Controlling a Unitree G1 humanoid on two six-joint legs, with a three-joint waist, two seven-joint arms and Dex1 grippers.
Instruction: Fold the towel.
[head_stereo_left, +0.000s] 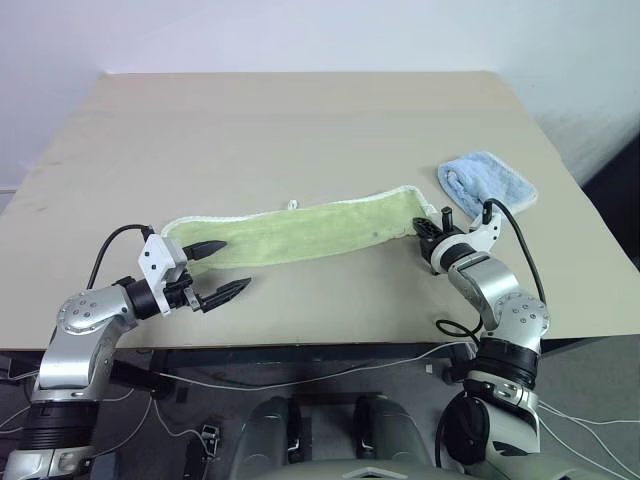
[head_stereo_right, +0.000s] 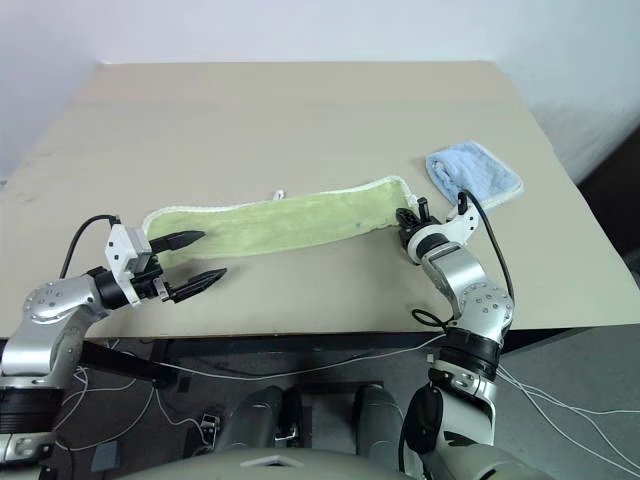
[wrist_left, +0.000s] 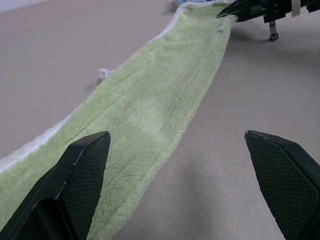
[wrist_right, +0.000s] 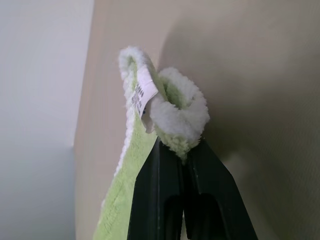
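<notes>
The towel (head_stereo_left: 300, 232) lies as a long narrow strip across the middle of the frame in the head views, on the tan table (head_stereo_left: 300, 120). It runs from lower left to upper right, w/ white edging along its far side and a small white loop (head_stereo_left: 293, 204) poking out at mid-length on that far edge.

R gripper (head_stereo_left: 430, 238) sits at the towel's right end, centre-right of frame. Its fingers are clenched on the end of the towel: the R wrist view shows the two black fingers (wrist_right: 165, 190) pressed together, w/ a curled, fluffy bit of white-edged cloth and a small white tag (wrist_right: 142, 97) bunched just above the tips. How much cloth is actually pinched is hard to judge, as the fold hides the contact line.

L gripper (head_stereo_left: 218, 268) is at lower left of frame, by the towel's left end, fingers spread wide and grasping nothing. One finger (head_stereo_left: 203, 246) lies over the towel's near-left corner, the other (head_stereo_left: 228, 291) is off the cloth over bare table. The L wrist view has the towel running away between the two open fingers toward the R gripper at top right.

Light blue cloth (head_stereo_left: 487, 182) lies crumpled at the right of frame, just beyond the R gripper, apart from the towel.
</notes>
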